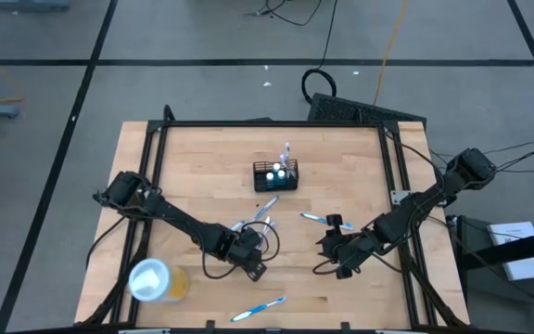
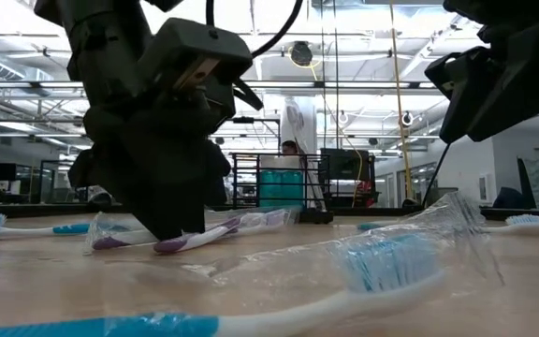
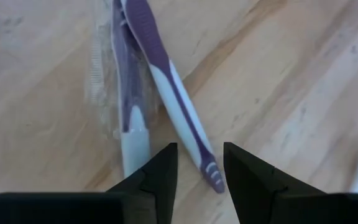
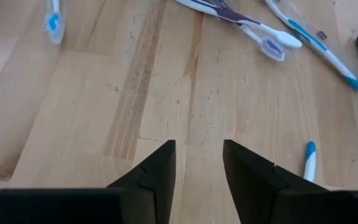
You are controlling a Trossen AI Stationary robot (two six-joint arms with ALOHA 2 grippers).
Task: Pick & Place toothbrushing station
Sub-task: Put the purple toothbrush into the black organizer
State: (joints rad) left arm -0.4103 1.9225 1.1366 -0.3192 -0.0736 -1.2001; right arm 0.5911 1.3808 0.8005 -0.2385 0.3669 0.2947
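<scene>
My station at frame centre holds some items; several toothbrushes lie loose on the bench. My left tool, part-open and empty, hovers over the purple toothbrush; my right tool is likewise empty.

No text or label can be read

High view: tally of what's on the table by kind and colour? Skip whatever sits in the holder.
Blue toothbrushes: 3
Purple toothbrushes: 2 (one in a clear wrapper)
Holder: 1
Cup: 1
Total: 7
</scene>
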